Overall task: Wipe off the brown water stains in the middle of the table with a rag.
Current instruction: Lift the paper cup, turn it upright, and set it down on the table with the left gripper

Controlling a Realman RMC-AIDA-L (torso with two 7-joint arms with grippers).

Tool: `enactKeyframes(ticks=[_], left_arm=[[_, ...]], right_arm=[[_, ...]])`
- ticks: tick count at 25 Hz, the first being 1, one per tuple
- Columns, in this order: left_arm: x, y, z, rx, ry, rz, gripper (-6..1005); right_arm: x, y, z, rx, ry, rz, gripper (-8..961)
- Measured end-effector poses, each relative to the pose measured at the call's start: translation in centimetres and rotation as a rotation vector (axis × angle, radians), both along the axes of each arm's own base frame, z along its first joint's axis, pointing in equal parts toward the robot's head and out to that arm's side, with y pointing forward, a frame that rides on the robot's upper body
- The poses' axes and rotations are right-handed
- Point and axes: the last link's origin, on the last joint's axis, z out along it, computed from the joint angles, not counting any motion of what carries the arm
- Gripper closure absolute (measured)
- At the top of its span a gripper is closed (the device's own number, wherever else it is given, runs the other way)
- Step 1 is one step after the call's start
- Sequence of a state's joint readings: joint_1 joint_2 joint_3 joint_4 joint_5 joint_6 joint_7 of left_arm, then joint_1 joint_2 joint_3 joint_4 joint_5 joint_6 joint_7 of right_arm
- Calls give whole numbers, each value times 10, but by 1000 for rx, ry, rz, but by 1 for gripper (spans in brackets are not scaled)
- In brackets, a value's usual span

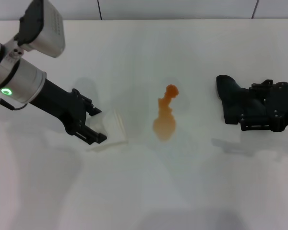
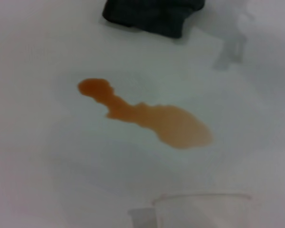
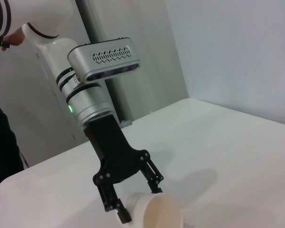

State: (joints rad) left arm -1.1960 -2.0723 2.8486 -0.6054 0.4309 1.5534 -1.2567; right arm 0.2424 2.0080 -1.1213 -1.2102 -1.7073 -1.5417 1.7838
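- Two grippers are seen over the white worktop (image 1: 144,191), one at each side of the brown water stains (image 1: 165,116).
- The stains are found near the middle of the worktop as an orange-brown puddle, with a wider rounded blob at the near end and a narrow, irregular neck at the far end.
- The left gripper (image 1: 97,125) is held low on the left of the puddle, with its fingers spread around a translucent cup (image 1: 113,130) that lies tipped on its side; in the right wrist view the fingers (image 3: 154,179) are seen on either side of the cup's rim, though contact with the cup cannot be told.
- The cup is placed just left of the puddle, apart from it.
- The rag (image 1: 232,98), a black lumpy cloth, is found on the worktop at the right, well apart from the puddle.
- The right gripper (image 1: 247,112) is set against the rag, its black body merged with the cloth; its fingers are spread.
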Motion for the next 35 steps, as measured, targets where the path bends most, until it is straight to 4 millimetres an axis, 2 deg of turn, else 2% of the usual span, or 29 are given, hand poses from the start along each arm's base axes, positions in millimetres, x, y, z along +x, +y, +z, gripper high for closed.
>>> enactKeyframes(ticks=[11, 22, 30, 35], left_arm=[[-12, 7, 20, 182, -106, 48, 256], [-30, 5, 37, 430, -362, 101, 266], [-52, -11, 47, 612, -569, 138, 274], [-65, -27, 42, 678, -665, 129, 278]], right_arm=[[0, 0, 1, 3, 0, 1, 183], [0, 0, 1, 1, -1, 0, 183], [0, 0, 0, -4, -1, 0, 182], [-1, -1, -1, -10, -1, 2, 182]])
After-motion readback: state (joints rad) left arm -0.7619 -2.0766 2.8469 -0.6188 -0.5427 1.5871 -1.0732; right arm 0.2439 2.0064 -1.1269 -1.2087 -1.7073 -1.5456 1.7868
